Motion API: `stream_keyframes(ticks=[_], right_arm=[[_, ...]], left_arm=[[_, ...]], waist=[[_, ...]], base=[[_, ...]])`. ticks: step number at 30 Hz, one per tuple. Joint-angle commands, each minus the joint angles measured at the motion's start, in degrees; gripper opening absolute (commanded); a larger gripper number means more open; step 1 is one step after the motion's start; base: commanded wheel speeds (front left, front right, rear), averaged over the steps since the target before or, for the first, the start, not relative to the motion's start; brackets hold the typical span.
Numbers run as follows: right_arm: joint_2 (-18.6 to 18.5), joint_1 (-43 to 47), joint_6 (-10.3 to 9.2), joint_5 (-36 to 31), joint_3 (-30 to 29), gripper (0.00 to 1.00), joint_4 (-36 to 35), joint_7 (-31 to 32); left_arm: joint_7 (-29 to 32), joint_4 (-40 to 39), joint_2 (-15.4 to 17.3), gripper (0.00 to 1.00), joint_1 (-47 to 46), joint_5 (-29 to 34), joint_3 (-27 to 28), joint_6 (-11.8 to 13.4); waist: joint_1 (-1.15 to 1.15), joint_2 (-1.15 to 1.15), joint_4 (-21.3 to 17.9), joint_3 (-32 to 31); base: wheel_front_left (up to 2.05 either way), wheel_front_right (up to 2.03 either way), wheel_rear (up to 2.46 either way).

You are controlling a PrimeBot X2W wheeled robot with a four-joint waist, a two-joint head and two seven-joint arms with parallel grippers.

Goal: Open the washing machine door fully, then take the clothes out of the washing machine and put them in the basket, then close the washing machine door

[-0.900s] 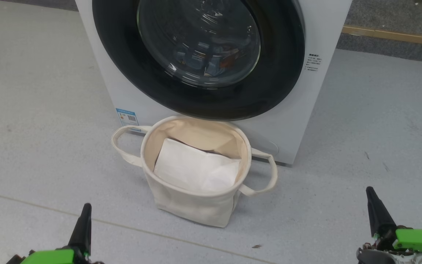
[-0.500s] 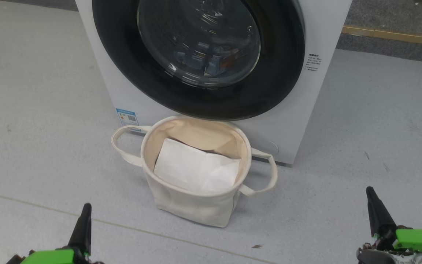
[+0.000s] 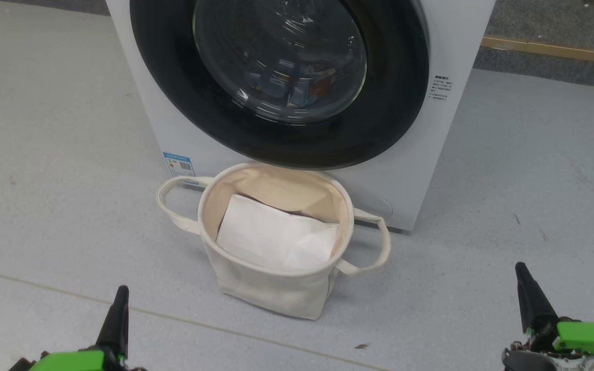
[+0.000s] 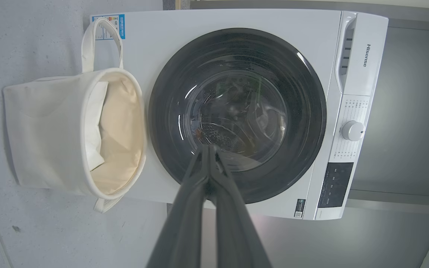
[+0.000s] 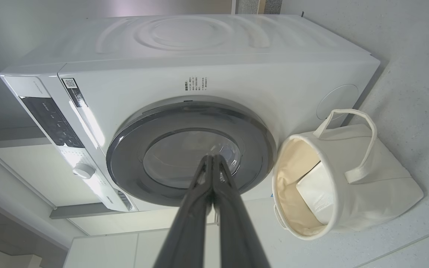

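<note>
- Machine (image 3: pixel 413 175): white front-loader on the floor, facing me. It is the fixed part, so I see no risk in it.
- Door (image 3: pixel 279 62): black rim and glass centre, closed flush on the machine. I judge my thin fingers may slip off the glossy rim. A short swing would also leave the opening too narrow.
- Basket (image 3: pixel 266 288): cream tub on the floor, just in front of the machine and below the door. Its sides are soft, so an arm brushing it may tip or shove it, and a drop would then miss.
- Sheet (image 3: pixel 276 239): white, folded, inside the basket.
- Clothes (image 3: pixel 292 87): blue and orange, in the drum behind the glass. A shallow pinch could leave part behind.
- Left pincer (image 3: pixel 119 299) and right pincer (image 3: pixel 524 278): both pressed together and empty, low and well apart from the door. They must spread before any grasp.
</note>
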Motion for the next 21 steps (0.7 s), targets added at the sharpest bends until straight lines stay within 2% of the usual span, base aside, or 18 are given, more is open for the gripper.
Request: stream_keyframes(ticks=[1, 21], right_arm=[[-0.4, -2.9, 0.01, -0.2, 1.2, 0.00, -1.8, 0.4], [-0.4, -2.9, 0.01, -0.2, 1.2, 0.00, -1.8, 0.4]], left_arm=[[0.4, -2.1, 0.4, 0.00, -2.5, -0.2, 1.9, -0.4], [0.4, -2.1, 0.4, 0.00, -2.5, -0.2, 1.9, -0.4]], waist=[[0.00, 0.00, 0.0, 0.0], [0.00, 0.00, 0.0, 0.0]], base=[[0.00, 0.00, 0.00], [0.00, 0.00, 0.00]])
